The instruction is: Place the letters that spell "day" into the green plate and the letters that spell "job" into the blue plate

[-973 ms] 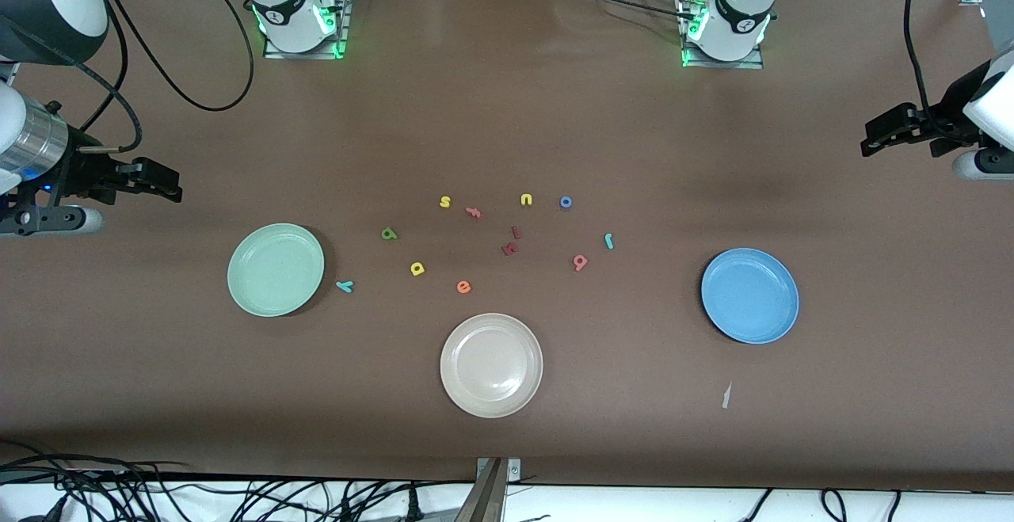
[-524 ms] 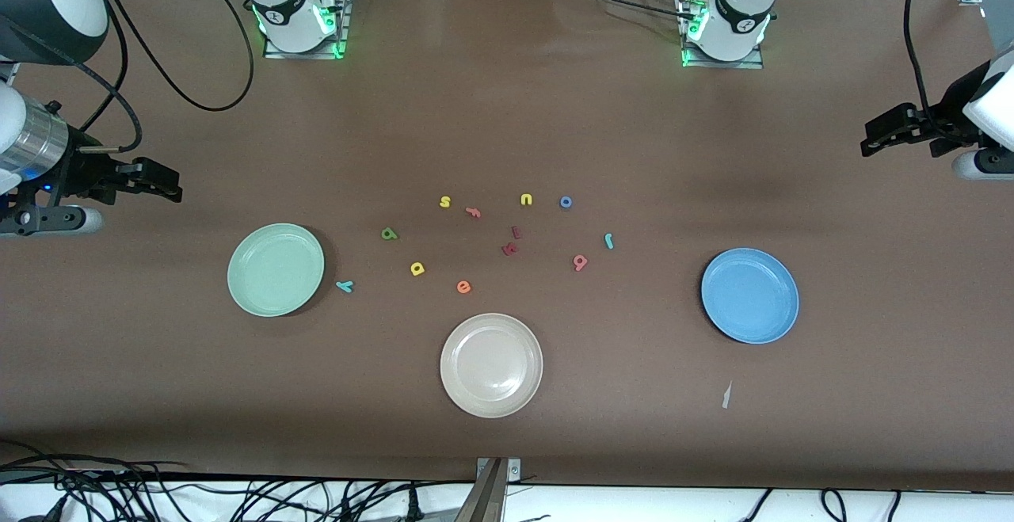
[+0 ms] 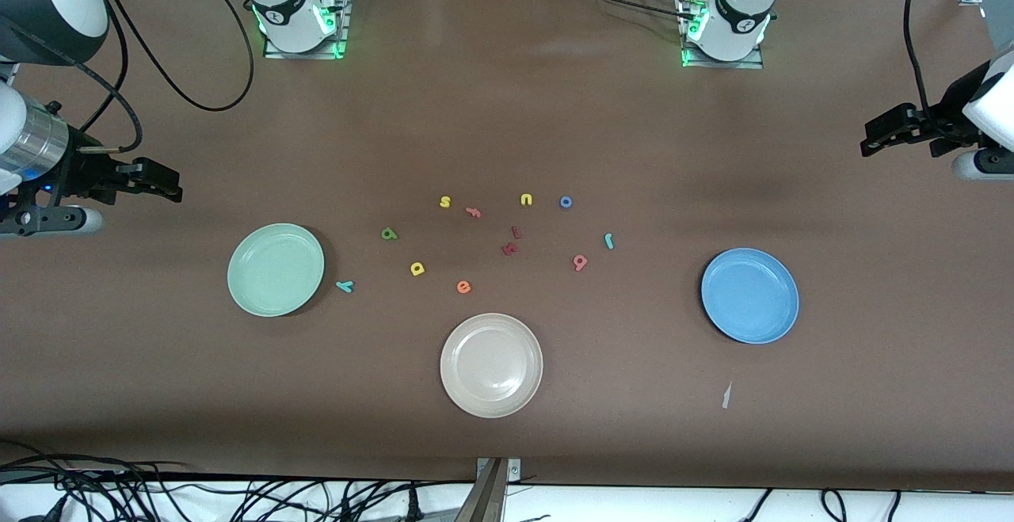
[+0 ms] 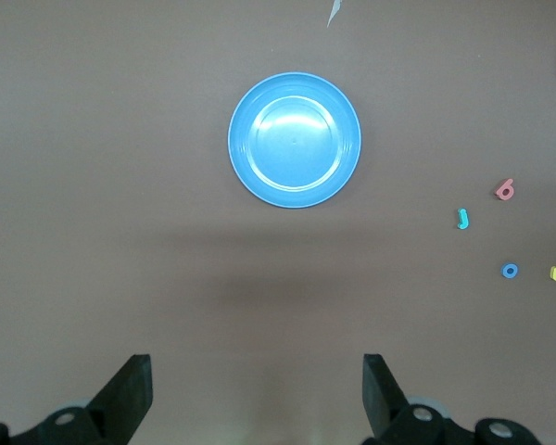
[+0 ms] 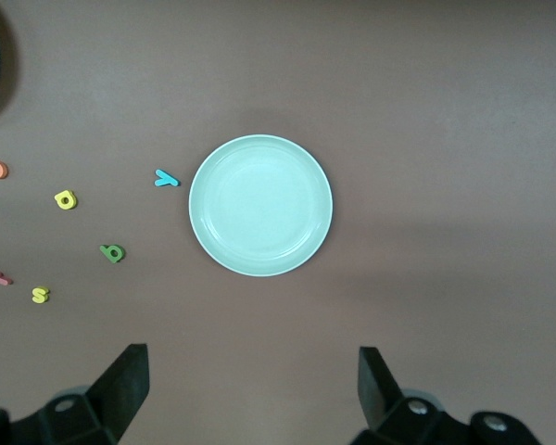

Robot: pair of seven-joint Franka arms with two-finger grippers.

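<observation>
The green plate [image 3: 275,269] [image 5: 260,205] lies toward the right arm's end of the table, the blue plate [image 3: 749,295] [image 4: 295,139] toward the left arm's end. Between them lie the green d [image 3: 389,233], yellow a [image 3: 417,268] and teal y [image 3: 344,286] beside the green plate. The blue o [image 3: 566,202], teal j [image 3: 608,241] and salmon b [image 3: 581,262] sit closer to the blue plate. My right gripper [image 3: 170,185] [image 5: 253,375] waits open and empty at its table end. My left gripper [image 3: 871,142] [image 4: 257,385] waits open and empty at the other end.
A beige plate [image 3: 491,364] sits nearest the front camera, mid-table. Other letters lie among the task letters: yellow s [image 3: 445,202], pink f [image 3: 474,211], yellow u [image 3: 526,200], orange e [image 3: 464,287], two dark red ones [image 3: 510,249]. A paper scrap [image 3: 726,395] lies nearer the camera than the blue plate.
</observation>
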